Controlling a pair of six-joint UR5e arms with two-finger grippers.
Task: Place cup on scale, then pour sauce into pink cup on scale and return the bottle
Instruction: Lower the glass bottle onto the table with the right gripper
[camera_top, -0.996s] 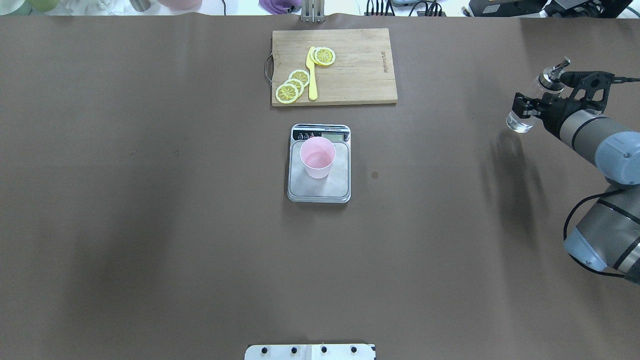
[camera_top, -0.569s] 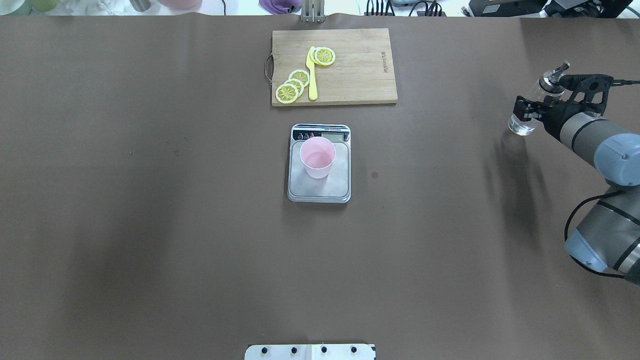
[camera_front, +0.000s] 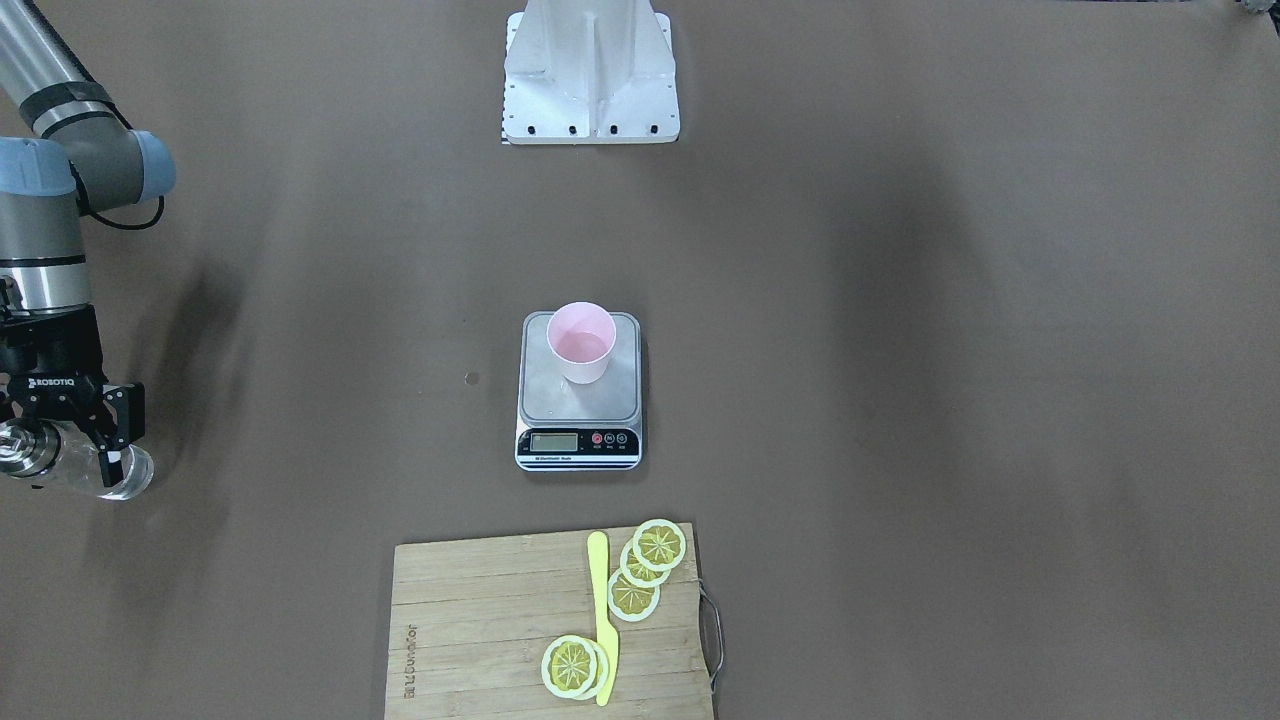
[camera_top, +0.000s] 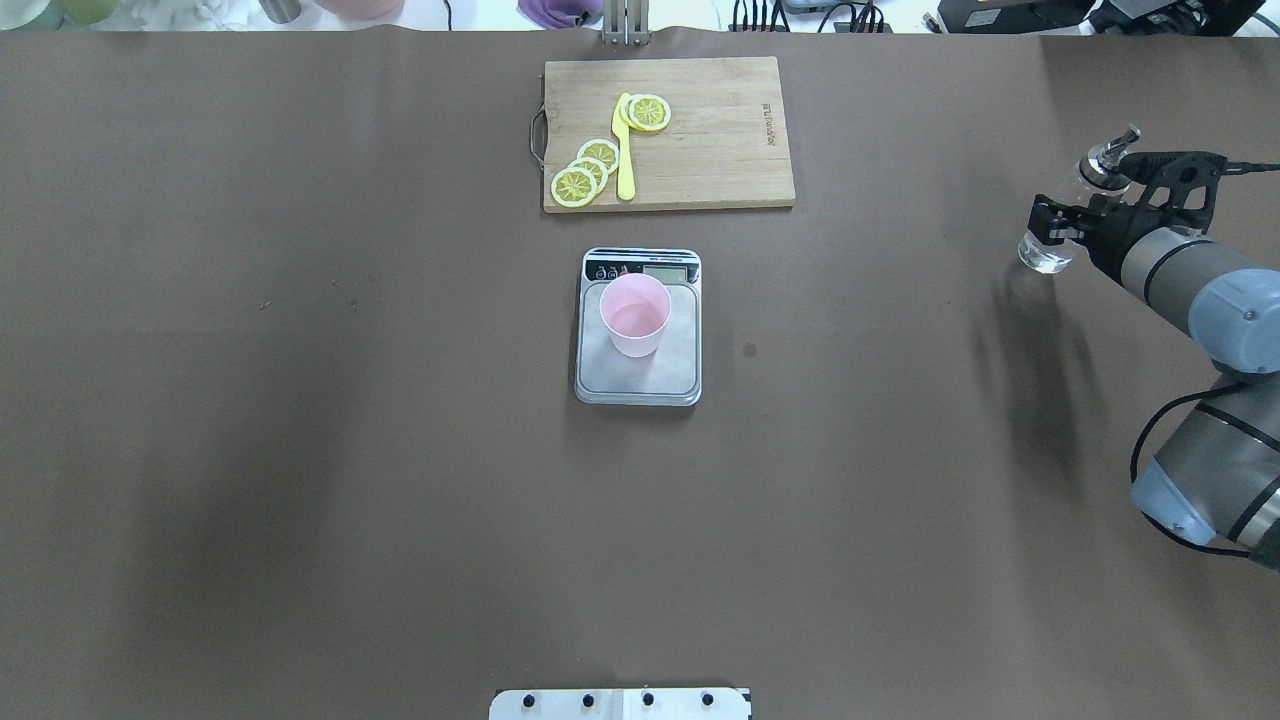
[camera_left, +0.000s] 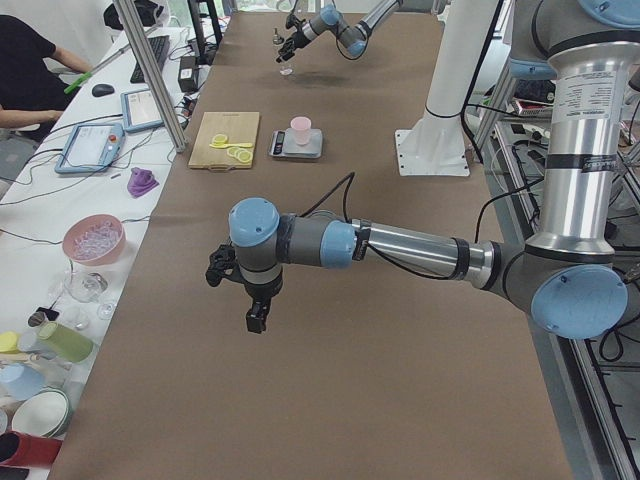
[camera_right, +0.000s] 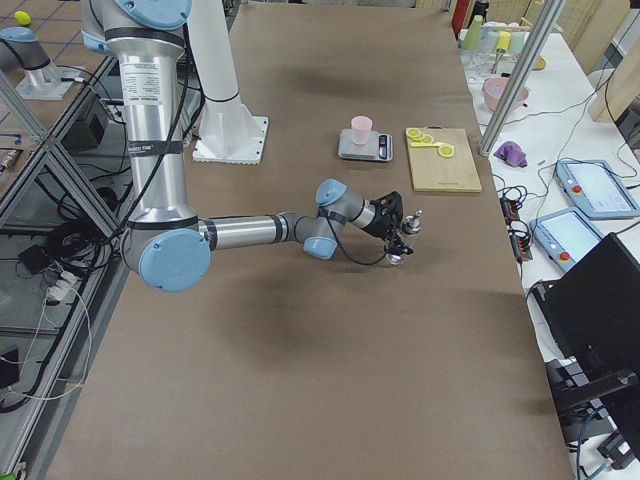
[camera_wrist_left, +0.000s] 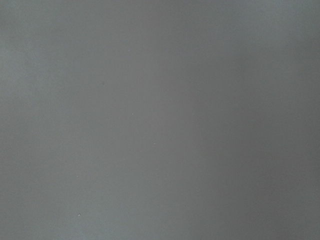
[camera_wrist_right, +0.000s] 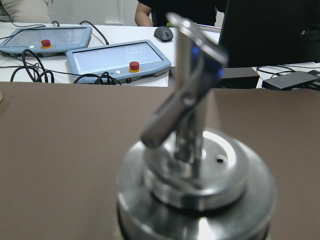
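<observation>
The pink cup (camera_top: 634, 315) stands upright on the scale (camera_top: 640, 384) at the table's middle, at the centre of the silver platform (camera_front: 560, 402). Far to the robot's right, my right gripper (camera_top: 1064, 222) is shut on the clear glass bottle (camera_top: 1040, 252), low over the table. Its silver pourer cap (camera_wrist_right: 195, 185) fills the right wrist view. Clear sauce shows in the bottle's base (camera_front: 122, 474). The left gripper (camera_left: 250, 300) hangs over bare table far from the scale, and I cannot tell whether it is open or shut.
A wooden cutting board (camera_top: 720, 150) with lemon slices (camera_top: 590, 170) and a yellow knife (camera_top: 624, 150) lies beyond the scale. The robot's white base plate (camera_top: 620, 703) sits at the near edge. Tablets (camera_wrist_right: 117, 57) and a person sit past the table's far edge.
The right gripper and the bottle have sunk slightly toward the table, staying at the same spot on the right. Cup and scale are unmoved.
</observation>
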